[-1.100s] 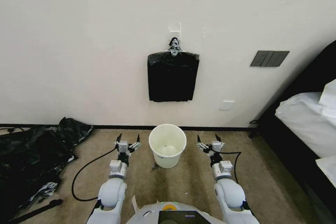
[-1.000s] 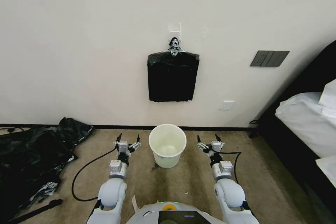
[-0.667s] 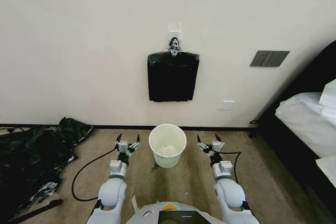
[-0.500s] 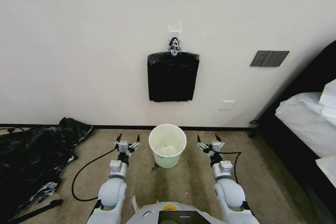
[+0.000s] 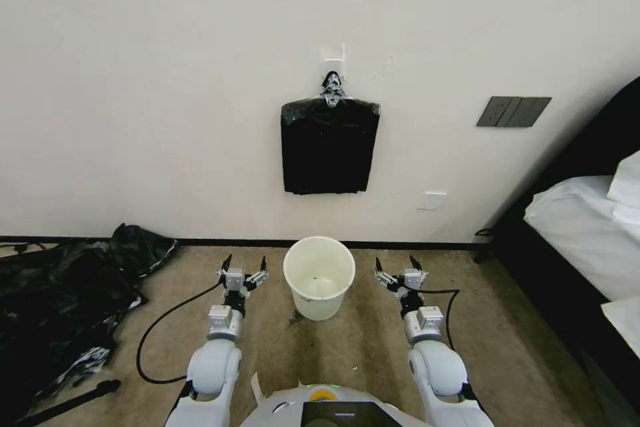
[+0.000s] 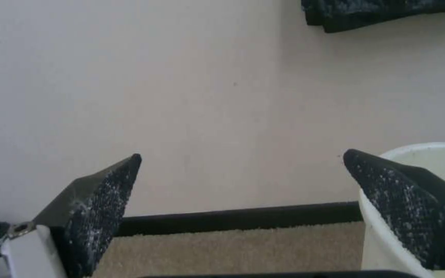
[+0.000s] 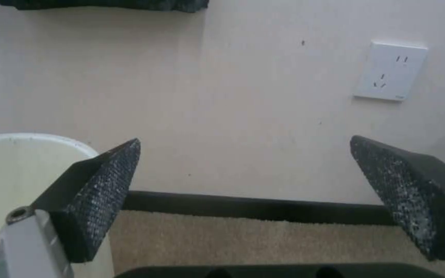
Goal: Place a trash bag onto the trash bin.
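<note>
**Both grippers wait open beside the bin**

The trash bin (image 5: 319, 277) stands upright on the carpet (image 5: 360, 347) close to the wall (image 5: 167, 113). The left gripper (image 5: 244, 265) hovers just to its left and the right gripper (image 5: 397, 265) just to its right, each with jaws spread wide and holding nothing. The trash bag (image 5: 329, 145) hangs flat from a wall hook (image 5: 332, 53) above the bin, well apart from both grippers. A heap of black plastic sheeting (image 5: 60, 300) lies on the floor far left.
</note>
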### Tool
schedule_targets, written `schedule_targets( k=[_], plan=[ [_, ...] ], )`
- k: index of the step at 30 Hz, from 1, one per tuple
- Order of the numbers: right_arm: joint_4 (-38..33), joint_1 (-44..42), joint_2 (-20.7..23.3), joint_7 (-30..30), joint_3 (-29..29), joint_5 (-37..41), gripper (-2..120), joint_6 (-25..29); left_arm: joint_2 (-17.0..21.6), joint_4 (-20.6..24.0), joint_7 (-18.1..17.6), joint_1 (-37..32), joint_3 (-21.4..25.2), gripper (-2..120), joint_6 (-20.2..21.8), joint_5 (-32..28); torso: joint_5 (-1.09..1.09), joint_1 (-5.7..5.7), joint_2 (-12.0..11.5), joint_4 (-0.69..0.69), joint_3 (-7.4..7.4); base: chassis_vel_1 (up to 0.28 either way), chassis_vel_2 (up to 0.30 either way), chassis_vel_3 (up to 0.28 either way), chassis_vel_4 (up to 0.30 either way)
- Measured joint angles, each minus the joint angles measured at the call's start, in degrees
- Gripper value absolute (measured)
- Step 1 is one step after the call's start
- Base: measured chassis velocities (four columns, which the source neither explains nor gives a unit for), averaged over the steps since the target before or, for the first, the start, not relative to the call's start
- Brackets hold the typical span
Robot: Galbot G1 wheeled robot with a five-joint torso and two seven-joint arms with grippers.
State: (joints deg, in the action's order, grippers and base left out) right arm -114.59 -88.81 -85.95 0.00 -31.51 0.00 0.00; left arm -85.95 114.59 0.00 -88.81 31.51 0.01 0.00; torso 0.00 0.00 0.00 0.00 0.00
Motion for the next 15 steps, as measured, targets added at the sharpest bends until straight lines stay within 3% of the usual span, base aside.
schedule_targets(
  k=[10,13,15],
  plan=[
    [-0.4,0.0,0.1,0.0,0.0,0.4,100,-0.2,0.1,0.3,-0.1,-0.2,0.1,100,0.1,-0.1,0.00,0.00,0.0,0.00,0.00,0.000,0.000,0.000,0.000],
    [-2.8,0.0,0.6,0.1,-0.3,2.3,100,-1.7,0.7,2.7,-0.6,-1.2,0.8,100,0.7,-1.2,0.00,0.00,0.0,-0.01,0.00,0.000,0.000,0.000,0.000],
    [-7.3,0.3,1.7,0.5,-1.0,6.0,100,-4.5,1.8,7.1,-1.8,-3.2,2.2,100,1.8,-3.2,0.00,0.00,0.0,0.01,0.00,0.000,0.000,0.000,0.000]
  ],
)
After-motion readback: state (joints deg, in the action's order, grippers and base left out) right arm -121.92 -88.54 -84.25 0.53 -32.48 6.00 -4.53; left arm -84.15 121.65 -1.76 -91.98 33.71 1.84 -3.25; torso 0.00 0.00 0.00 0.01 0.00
